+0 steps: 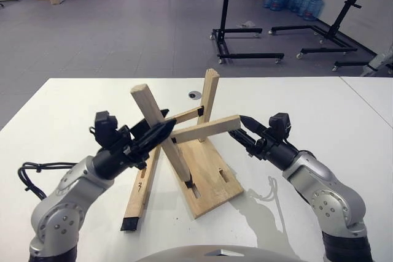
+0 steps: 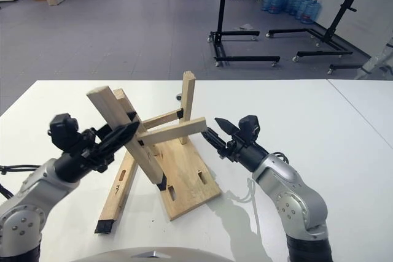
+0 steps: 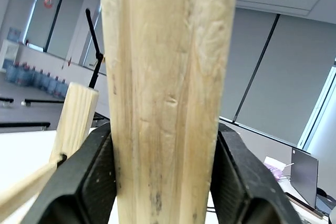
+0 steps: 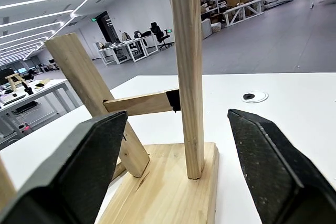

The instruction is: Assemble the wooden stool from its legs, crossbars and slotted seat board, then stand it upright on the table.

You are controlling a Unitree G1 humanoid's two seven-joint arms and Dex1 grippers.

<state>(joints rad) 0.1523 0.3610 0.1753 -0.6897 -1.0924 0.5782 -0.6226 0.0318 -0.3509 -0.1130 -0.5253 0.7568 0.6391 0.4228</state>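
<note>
Stool seat board point(image 1: 215, 182) lay flat on the desk point(image 1: 307, 102); left end effector point(image 1: 161, 133) clamped a tilted leg point(image 1: 146, 102) over it, right end effector point(image 1: 241, 128) hung part open beside it. Leg-fitting step, apparently; next called for straightening the leg.

Both arms are built of smooth, rounded silver-grey arm shells point(image 1: 64, 204), their joint housings dotted with small dark screws. Nearer the fingers the casing turns matt black. A boxy black camera block point(image 1: 105, 122) sits just behind each pair. The black wedge-shaped fingers point(image 4: 273, 166) are broad, taper to blunt tips and have finely grained pads. A looping black cable point(image 1: 27, 173) trails well behind the left fingers.
</note>
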